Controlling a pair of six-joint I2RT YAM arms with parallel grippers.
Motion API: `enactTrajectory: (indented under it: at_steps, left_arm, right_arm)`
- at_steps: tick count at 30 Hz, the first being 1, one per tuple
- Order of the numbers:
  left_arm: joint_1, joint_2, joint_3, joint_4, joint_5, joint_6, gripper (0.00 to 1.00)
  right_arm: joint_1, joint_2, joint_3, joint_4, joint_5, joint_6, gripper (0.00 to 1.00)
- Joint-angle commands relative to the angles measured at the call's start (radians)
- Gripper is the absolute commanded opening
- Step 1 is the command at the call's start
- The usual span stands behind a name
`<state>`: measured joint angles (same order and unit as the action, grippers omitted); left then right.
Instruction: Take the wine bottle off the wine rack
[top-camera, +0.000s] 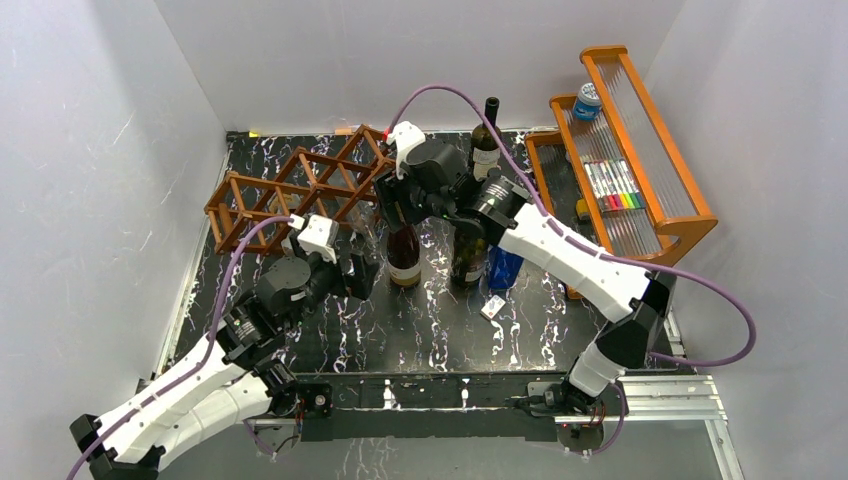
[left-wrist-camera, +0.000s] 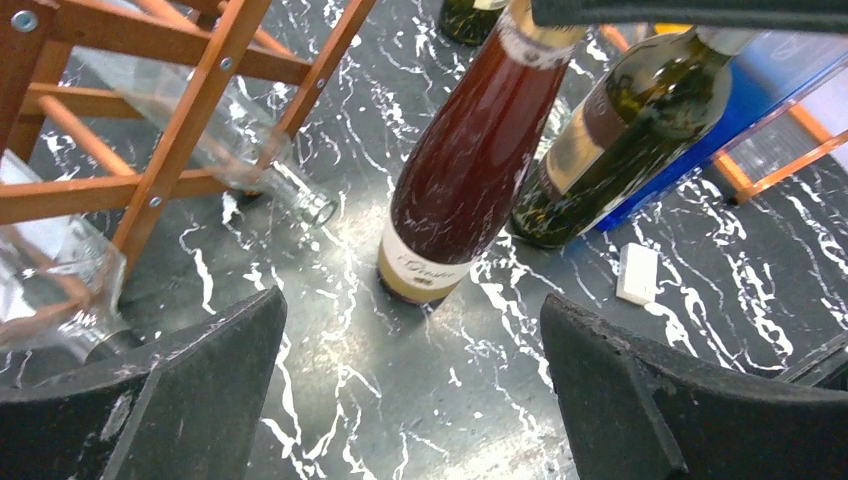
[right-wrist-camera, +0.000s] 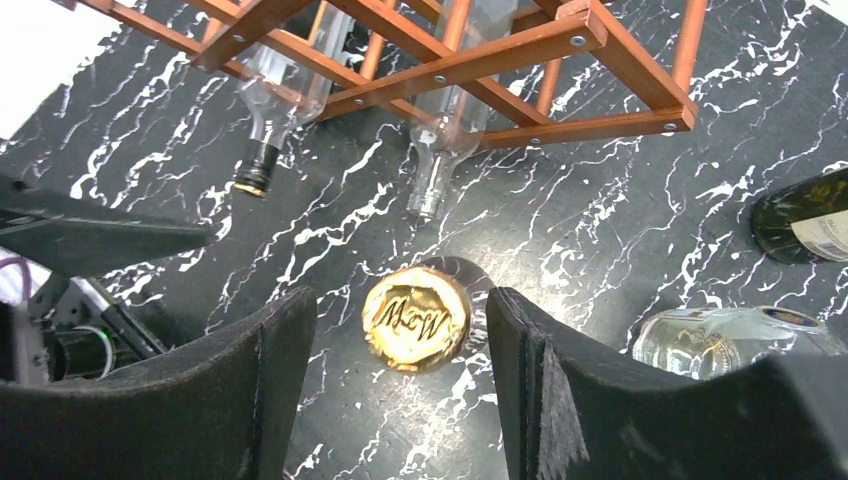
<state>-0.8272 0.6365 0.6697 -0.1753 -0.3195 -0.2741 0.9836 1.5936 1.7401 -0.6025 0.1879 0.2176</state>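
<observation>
A reddish-brown wine bottle (top-camera: 404, 256) with a cream label stands upright on the black marble table, in front of the orange-brown wooden wine rack (top-camera: 300, 192). My right gripper (top-camera: 398, 212) hovers over it, open. In the right wrist view the bottle's gold cap (right-wrist-camera: 416, 318) sits between the fingers (right-wrist-camera: 270, 370) without touching them. My left gripper (top-camera: 365, 272) is open and empty, raised well above the table to the bottle's left. In the left wrist view the bottle (left-wrist-camera: 470, 170) stands beyond its open jaws. Clear glass bottles (right-wrist-camera: 445, 140) lie in the rack (right-wrist-camera: 560, 40).
A dark green bottle (top-camera: 468, 250) stands right of the reddish one, with a blue box (top-camera: 503, 268) beside it. Another dark bottle (top-camera: 486, 140) stands at the back. A small white block (top-camera: 491, 307) lies on the table. An orange shelf (top-camera: 630, 150) stands at the right.
</observation>
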Motion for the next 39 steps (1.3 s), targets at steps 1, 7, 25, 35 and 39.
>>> enactTrajectory:
  at_steps: [1,7,25,35,39]
  left_arm:
    - [0.005,-0.033,0.065,-0.124,-0.047,0.004,0.98]
    - [0.003,-0.035,0.073,-0.133,-0.079,0.027,0.98]
    - [0.004,0.009,0.107,-0.134,-0.089,0.025,0.98]
    - [0.004,0.01,0.106,-0.143,-0.114,-0.019,0.98]
    - [0.004,0.006,0.088,-0.127,-0.109,-0.012,0.98]
  right_arm:
    - [0.001,0.019,0.071,0.027,0.073,-0.043,0.69]
    - [0.0,0.053,0.068,0.032,0.081,-0.052,0.6]
    - [-0.016,0.068,0.138,0.14,0.221,-0.103,0.0]
    - [-0.135,0.088,0.183,0.184,0.202,-0.1,0.0]
    - [-0.183,0.093,0.188,0.186,0.202,-0.115,0.0]
